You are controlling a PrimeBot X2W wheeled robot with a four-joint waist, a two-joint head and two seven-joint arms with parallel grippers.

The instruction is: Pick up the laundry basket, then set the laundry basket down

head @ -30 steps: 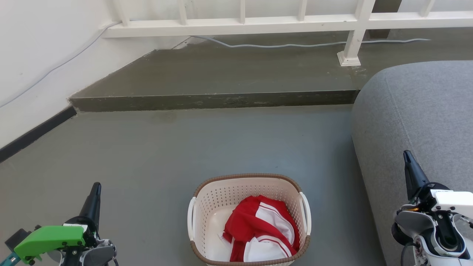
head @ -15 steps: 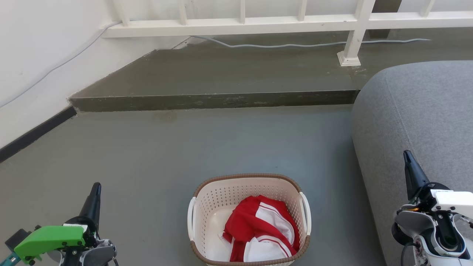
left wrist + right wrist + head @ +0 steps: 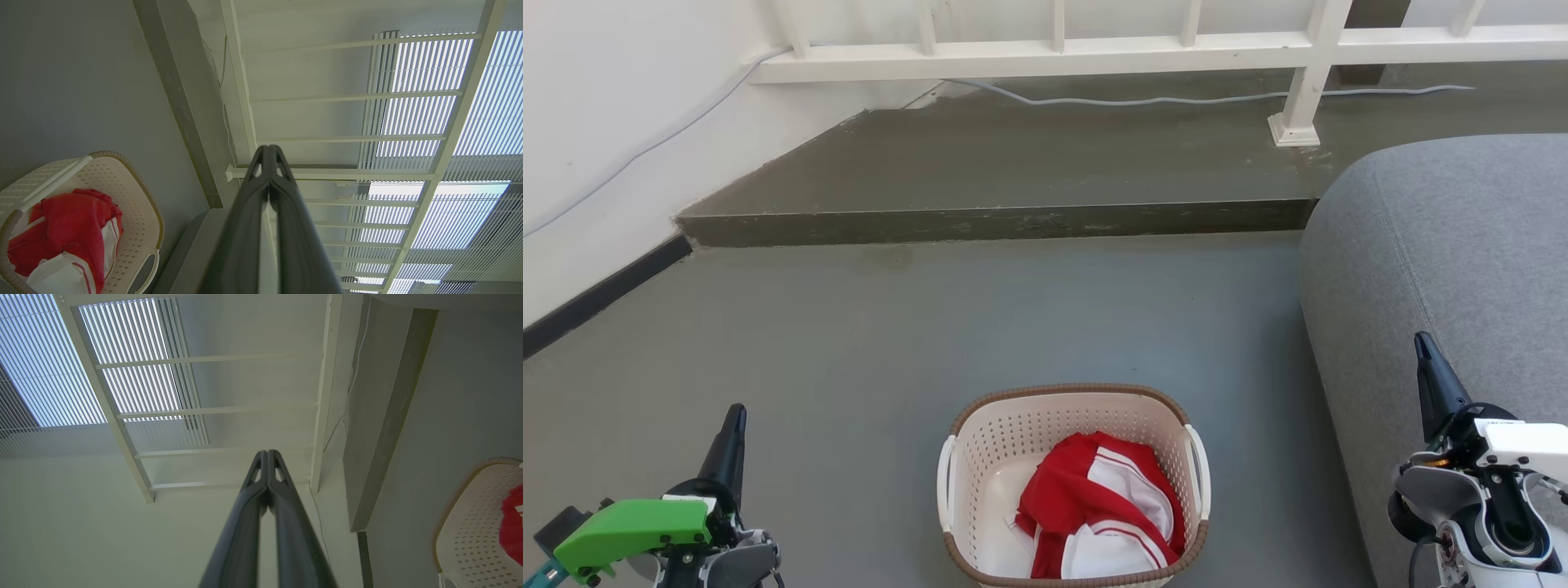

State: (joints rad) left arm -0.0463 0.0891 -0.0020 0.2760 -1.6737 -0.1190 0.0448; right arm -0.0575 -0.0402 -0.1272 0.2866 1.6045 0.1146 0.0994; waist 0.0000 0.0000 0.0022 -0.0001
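Item: laundry basket (image 3: 1029, 429), likely light, stiff perforated plastic; you'd take its white side handles (image 3: 945, 482); left gripper (image 3: 269, 149) and right gripper (image 3: 267, 453) both clenched, empty.

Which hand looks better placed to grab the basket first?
Left, probably: the left hand sits nearer the basket, over the floor; the right hand hangs farther off, by the sofa.

Home living area, grey sofa (image 3: 1445, 245), laundry basket (image 3: 1013, 433), white railing (image 3: 1054, 57)
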